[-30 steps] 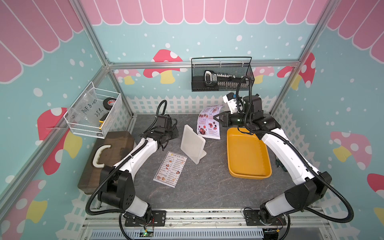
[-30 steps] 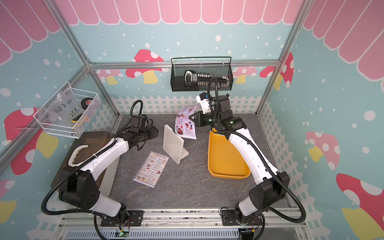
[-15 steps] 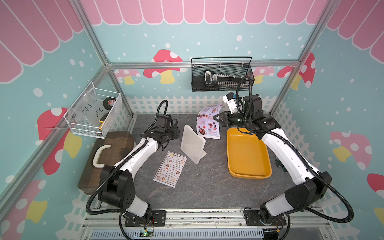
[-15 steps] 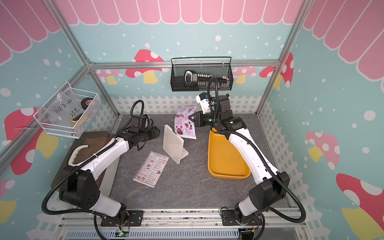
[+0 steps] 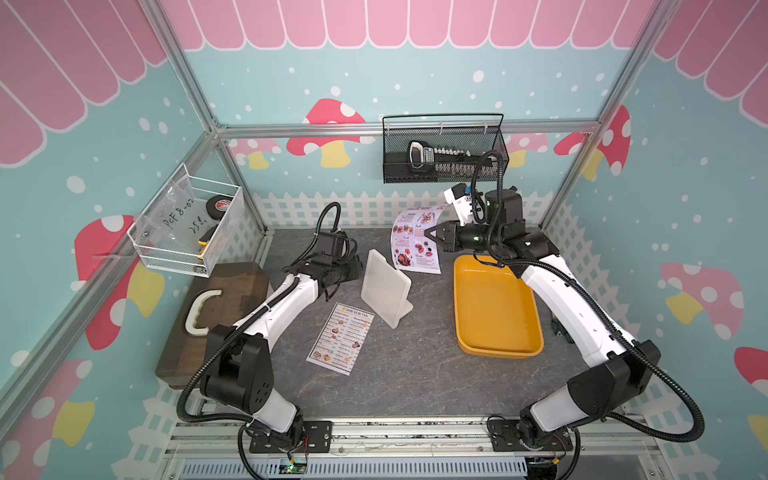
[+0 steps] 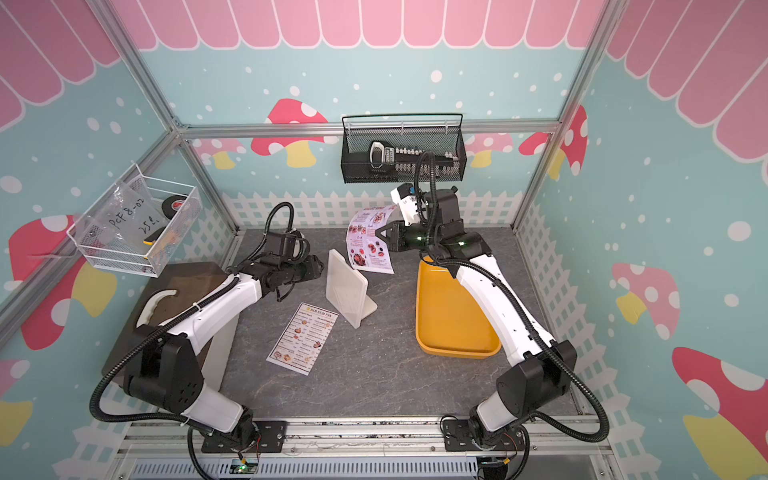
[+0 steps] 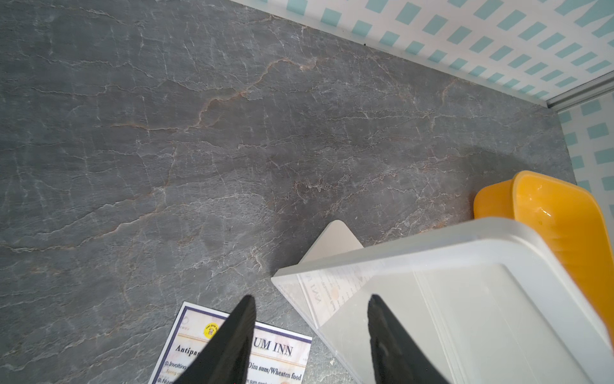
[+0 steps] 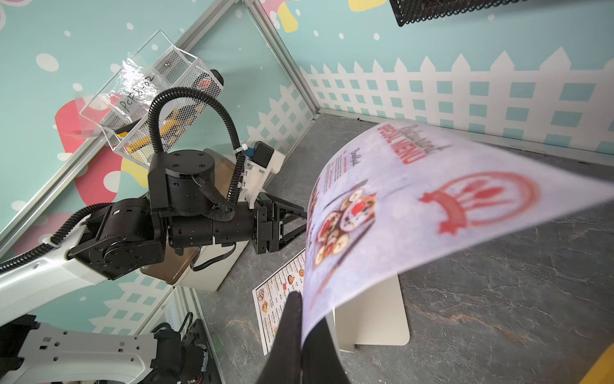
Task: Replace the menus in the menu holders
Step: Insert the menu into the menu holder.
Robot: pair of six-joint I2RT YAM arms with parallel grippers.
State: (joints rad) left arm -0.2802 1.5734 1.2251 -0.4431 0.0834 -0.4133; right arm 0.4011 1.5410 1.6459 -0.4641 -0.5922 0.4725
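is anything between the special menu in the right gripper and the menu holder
Nothing visible does. The special menu hangs from the right gripper close to the menu holder, only bare table between them. The left gripper sits beside the holder, off that path.

we see grey stone-look tabletop (image 5: 415, 374) w/ pale veins, yellow plastic tray (image 5: 494, 307), white plastic stand (image 5: 384, 286), white paper menu w/ red heading (image 5: 415, 245), white paper menu w/ yellow logo (image 5: 340, 338), teal walls (image 5: 415, 75) w/ white dots.
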